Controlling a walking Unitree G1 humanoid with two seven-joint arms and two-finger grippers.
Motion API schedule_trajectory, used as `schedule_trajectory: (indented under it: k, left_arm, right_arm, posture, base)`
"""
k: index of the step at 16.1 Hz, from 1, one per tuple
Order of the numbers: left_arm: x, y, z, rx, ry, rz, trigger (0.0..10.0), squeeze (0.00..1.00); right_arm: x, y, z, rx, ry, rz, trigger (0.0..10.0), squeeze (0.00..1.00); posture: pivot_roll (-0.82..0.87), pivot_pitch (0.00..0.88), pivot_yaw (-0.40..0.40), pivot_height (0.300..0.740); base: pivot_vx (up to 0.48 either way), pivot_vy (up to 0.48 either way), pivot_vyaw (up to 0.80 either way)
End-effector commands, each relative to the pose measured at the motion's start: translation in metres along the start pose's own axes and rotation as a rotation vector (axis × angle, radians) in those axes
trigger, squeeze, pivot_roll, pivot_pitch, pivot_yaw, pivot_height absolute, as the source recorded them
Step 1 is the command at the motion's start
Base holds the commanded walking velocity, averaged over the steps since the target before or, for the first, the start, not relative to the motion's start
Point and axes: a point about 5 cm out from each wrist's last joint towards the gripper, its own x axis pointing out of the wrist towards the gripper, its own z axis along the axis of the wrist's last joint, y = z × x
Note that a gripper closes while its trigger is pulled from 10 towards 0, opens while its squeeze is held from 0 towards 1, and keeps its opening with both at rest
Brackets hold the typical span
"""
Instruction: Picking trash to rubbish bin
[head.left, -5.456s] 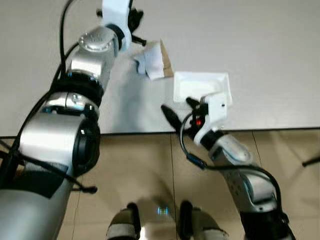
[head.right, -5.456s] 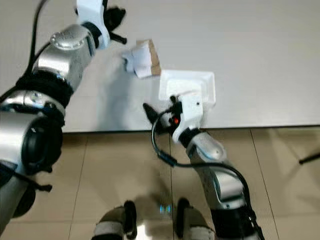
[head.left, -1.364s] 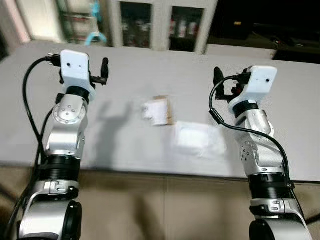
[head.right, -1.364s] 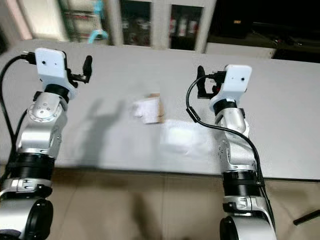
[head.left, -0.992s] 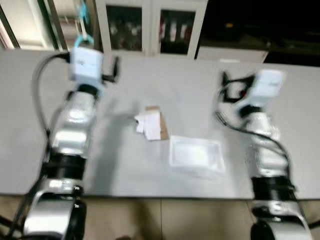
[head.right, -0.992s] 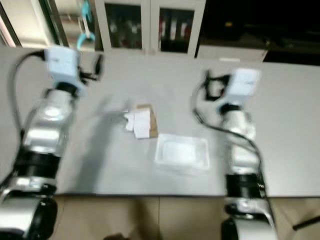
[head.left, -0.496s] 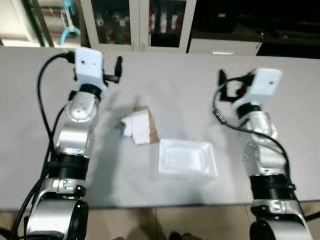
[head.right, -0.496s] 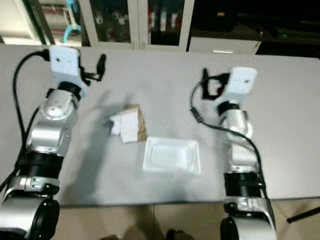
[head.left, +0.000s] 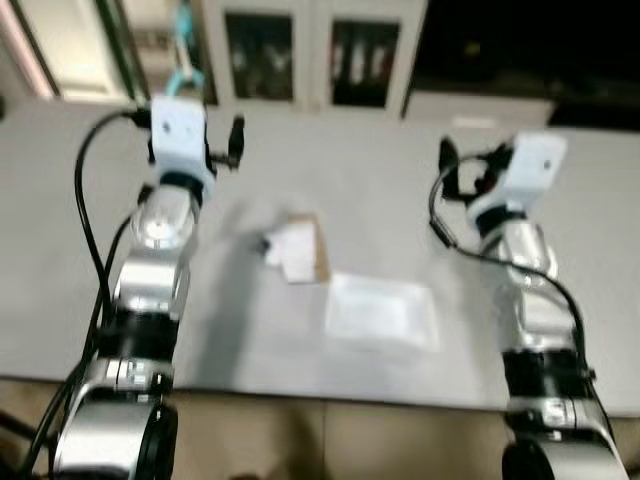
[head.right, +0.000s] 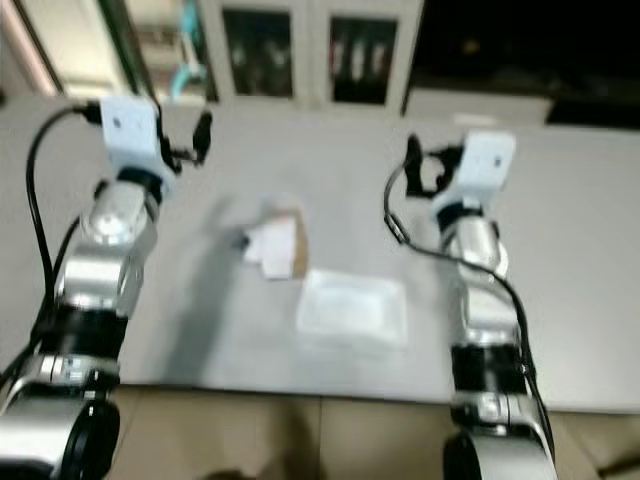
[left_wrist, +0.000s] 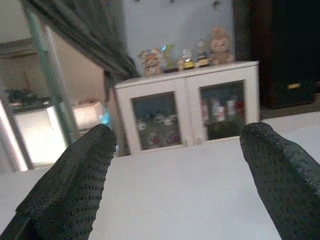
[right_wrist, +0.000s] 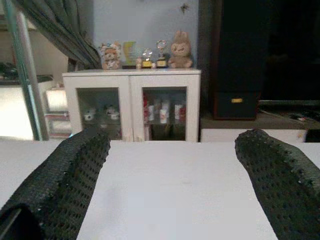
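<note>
A crumpled white paper with a brown cardboard piece (head.left: 296, 250) lies on the grey table (head.left: 330, 190). Just to its right sits a shallow white plastic tray (head.left: 381, 312). My left gripper (head.left: 237, 139) is raised above the table, behind and left of the paper. My right gripper (head.left: 447, 160) is raised behind and right of the tray. Both point toward the far side of the table. In the wrist views the left fingers (left_wrist: 70, 185) and right fingers (right_wrist: 67, 175) stand wide apart with nothing between them.
A white glass-door cabinet (right_wrist: 132, 107) with small figurines on top stands beyond the table's far edge. A dark cabinet (right_wrist: 240, 60) stands to its right. The table's near edge (head.left: 320, 398) meets beige floor below.
The head camera has shifted and the picture is blurrier, so paper and tray sit a little differently in it. Both arms stay raised and open.
</note>
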Motion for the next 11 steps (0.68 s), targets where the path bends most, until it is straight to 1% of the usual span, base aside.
schedule_trajectory:
  k: [1, 9, 11]
  left_arm:
    - [0.0007, 0.003, 0.0016, 0.006, 0.001, 0.009, 10.0, 0.0]
    - [0.0013, 0.0013, 0.0017, 0.002, 0.005, 0.0, 10.0, 0.0]
    - [0.0009, -0.0019, 0.0018, -0.01, 0.002, -0.02, 10.0, 0.0]
  right_arm:
    - [0.001, 0.0056, 0.0003, 0.005, 0.001, 0.022, 10.0, 0.0]
    - [0.0009, 0.0069, -0.0004, 0.008, 0.002, 0.027, 10.0, 0.0]
    - [0.0009, 0.0071, -0.0005, 0.008, 0.003, 0.028, 10.0, 0.0]
  posture:
    - [-0.01, 0.079, -0.036, 0.74]
    - [-0.01, 0.082, -0.035, 0.74]
    - [-0.01, 0.082, -0.035, 0.74]
  base:
    - [0.307, 0.0, 0.0]
    - [0.306, 0.0, 0.0]
    - [0.0, 0.0, 0.0]
